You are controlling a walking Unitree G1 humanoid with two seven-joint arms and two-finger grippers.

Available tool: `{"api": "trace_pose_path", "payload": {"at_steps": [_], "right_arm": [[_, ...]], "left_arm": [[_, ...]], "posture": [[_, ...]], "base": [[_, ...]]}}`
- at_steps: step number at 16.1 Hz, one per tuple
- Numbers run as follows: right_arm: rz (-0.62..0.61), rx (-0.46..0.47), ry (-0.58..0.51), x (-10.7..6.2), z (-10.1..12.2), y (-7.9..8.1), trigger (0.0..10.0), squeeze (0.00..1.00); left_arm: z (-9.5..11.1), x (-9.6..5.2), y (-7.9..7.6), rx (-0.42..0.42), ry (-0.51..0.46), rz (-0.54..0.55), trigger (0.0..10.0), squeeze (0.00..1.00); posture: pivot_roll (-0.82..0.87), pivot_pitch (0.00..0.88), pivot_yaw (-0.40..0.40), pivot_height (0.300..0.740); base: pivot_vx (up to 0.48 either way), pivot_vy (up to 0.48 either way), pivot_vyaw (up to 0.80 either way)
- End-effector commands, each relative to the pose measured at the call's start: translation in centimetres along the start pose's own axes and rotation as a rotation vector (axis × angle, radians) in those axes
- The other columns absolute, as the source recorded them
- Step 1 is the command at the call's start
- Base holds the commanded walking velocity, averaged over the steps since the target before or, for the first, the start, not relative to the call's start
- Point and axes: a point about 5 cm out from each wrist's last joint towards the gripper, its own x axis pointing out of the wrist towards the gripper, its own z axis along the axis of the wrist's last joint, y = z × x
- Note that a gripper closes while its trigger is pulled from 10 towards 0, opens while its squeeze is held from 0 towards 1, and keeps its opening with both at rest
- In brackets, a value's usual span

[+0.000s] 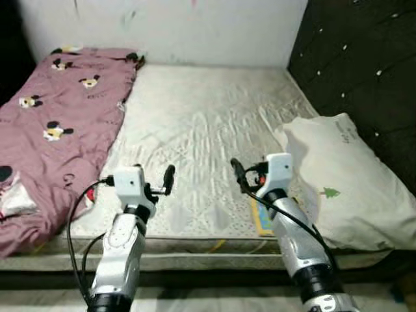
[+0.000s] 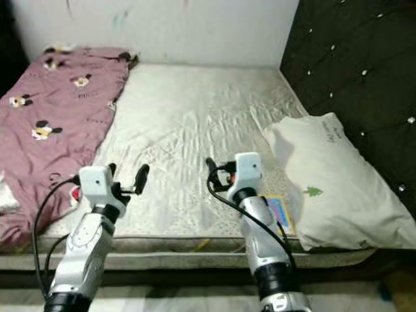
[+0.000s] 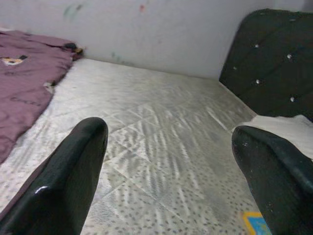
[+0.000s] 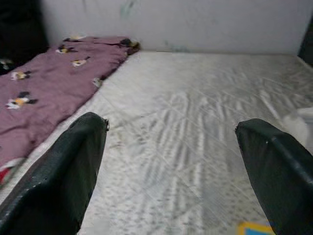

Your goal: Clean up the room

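Quilted mattress point(image 1: 195, 123) bare | pink blanket point(image 1: 58, 123) (left) | both pincers point(image 1: 170, 179) point(image 1: 235, 170) agape

The blanket point(image 1: 58, 123) is mauve with cartoon mouse prints. The mattress point(image 1: 195, 130) is pale grey, quilted. The pillow point(image 1: 344, 182) is white. The headboard point(image 1: 364, 71) is black.

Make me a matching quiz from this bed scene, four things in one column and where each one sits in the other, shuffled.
1. pink blanket
2. white pillow
3. colourful book
4. black headboard

A. upright along the bed's right side
B. on the mattress's left part
C. at the near edge, beside the pillow
D. on the mattress's right part, by the headboard

Pairs: 1-B, 2-D, 3-C, 4-A
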Motion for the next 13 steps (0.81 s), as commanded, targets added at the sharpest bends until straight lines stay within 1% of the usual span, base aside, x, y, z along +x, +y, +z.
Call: {"api": "trace_pose_path", "payload": {"at_steps": [1,4,13], "right_arm": [[0.017,-0.005,-0.015,0.29,0.51,0.35,10.0,0.0],[0.019,-0.009,-0.012,0.32,0.42,0.35,10.0,0.0],[0.018,-0.021,-0.008,0.31,0.36,0.26,10.0,0.0]], "left_arm": [[0.57,0.0,-0.02,-0.003,-0.028,-0.015,10.0,0.0],[0.53,-0.04,-0.01,0.001,-0.03,-0.017,10.0,0.0],[0.48,-0.02,-0.05,-0.008,-0.028,-0.014,10.0,0.0]], "posture": [[0.05,0.0,-0.045,0.74],[0.05,0.0,-0.047,0.74],[0.05,0.0,-0.051,0.74]], "base": [[0.0,0.0,0.0],[0.285,0.0,0.0],[0.382,0.0,0.0]]}}
